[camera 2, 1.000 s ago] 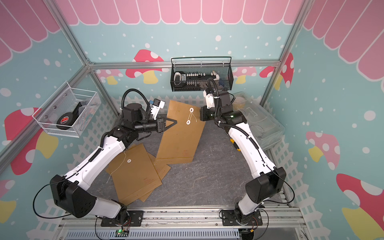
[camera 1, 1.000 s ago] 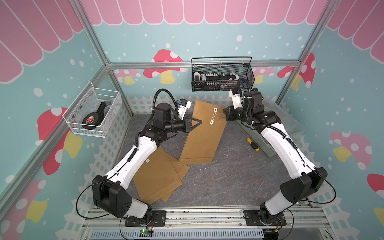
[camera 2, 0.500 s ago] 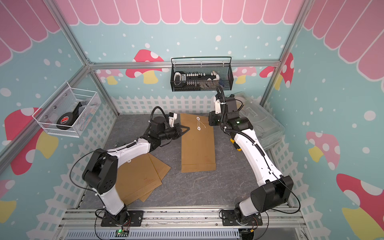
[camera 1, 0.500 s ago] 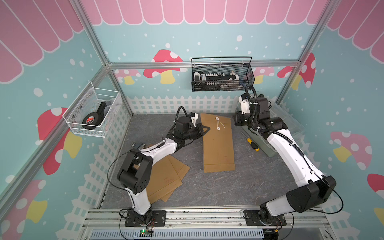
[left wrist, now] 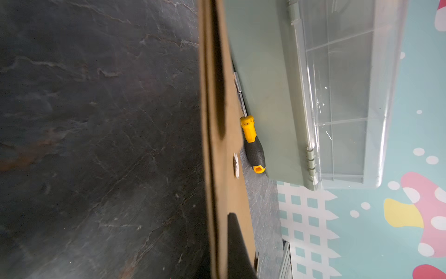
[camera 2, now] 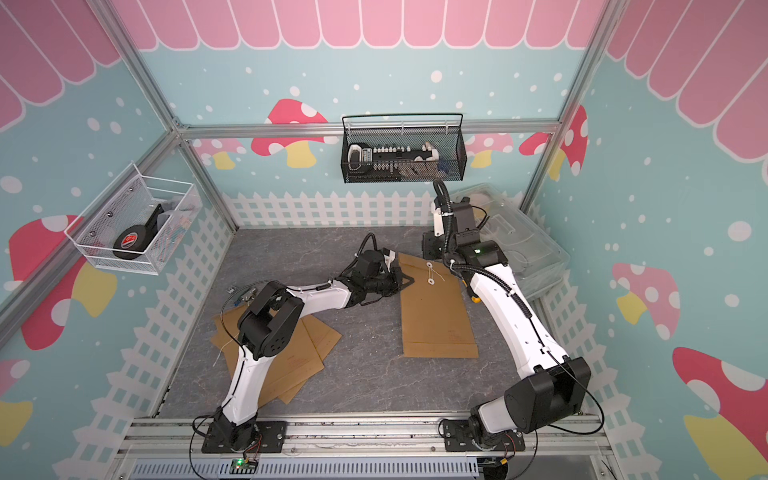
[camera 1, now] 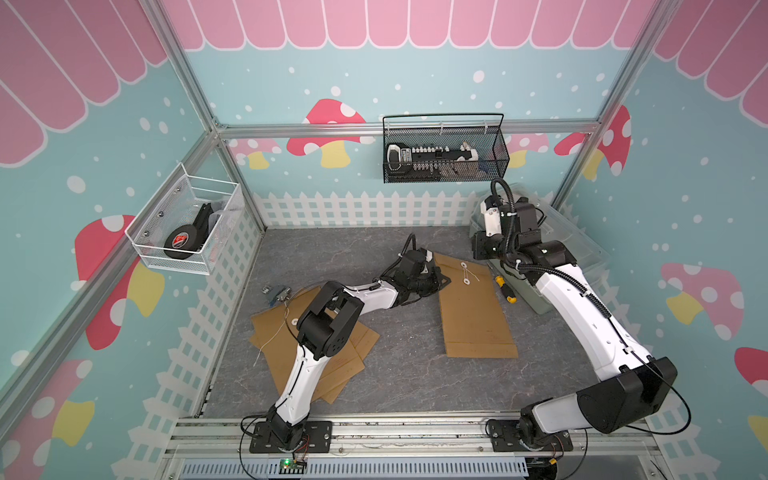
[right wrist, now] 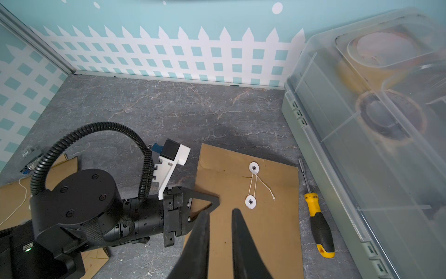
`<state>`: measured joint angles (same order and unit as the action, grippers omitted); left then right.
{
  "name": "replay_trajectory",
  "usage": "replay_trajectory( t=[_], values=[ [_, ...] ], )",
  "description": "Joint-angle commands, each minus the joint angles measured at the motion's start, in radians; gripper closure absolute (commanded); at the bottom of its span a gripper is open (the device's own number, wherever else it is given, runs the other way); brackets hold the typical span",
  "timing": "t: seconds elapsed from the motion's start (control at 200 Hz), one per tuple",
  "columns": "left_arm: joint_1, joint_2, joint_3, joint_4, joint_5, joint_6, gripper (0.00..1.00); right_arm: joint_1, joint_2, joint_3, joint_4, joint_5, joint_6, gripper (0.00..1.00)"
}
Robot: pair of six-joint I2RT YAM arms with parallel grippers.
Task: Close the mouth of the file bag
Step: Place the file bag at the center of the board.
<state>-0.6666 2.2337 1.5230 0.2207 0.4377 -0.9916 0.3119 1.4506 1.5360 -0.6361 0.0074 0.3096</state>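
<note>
The file bag (camera 1: 473, 307) is a brown paper envelope that is held with its mouth end raised off the grey table, also in the top view (camera 2: 436, 307). Its flap is folded down. A white string (right wrist: 254, 183) runs between two white discs, one on the flap (right wrist: 253, 167) and one on the body (right wrist: 250, 201), and its loose end trails to the side. My left gripper (camera 1: 442, 279) is shut on the bag's left edge near the mouth; in the left wrist view (left wrist: 219, 217) one black finger (left wrist: 235, 241) lies on the paper. My right gripper (right wrist: 220, 212) hovers over the bag, slightly open, holding nothing.
A yellow-and-black screwdriver (camera 1: 505, 286) lies between the bag and a clear plastic box (camera 1: 552, 257) at the right. Other brown envelopes (camera 1: 332, 353) are piled at the front left. A black wire basket (camera 1: 444, 153) hangs on the back wall, a white one (camera 1: 187, 226) on the left.
The bag came down toward the table, its mouth end still held up, with my left gripper coming down with it. My right gripper drew back from the discs and parted its fingers a little.
</note>
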Motion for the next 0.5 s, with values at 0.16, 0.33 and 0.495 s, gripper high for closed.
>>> replay_trajectory(
  t=[0.16, 0.33, 0.495],
  values=[
    [-0.01, 0.056, 0.101, -0.194, 0.034, 0.065, 0.95, -0.006, 0.035, 0.009, 0.017, -0.025, 0.0, 0.81],
    [0.008, 0.077, 0.162, -0.375, 0.045, 0.168, 0.56, -0.007, 0.054, 0.018, 0.023, -0.052, 0.013, 0.81],
    [0.05, 0.034, 0.157, -0.469, 0.028, 0.249, 0.25, -0.007, 0.075, 0.027, 0.021, -0.084, 0.042, 0.8]
  ],
)
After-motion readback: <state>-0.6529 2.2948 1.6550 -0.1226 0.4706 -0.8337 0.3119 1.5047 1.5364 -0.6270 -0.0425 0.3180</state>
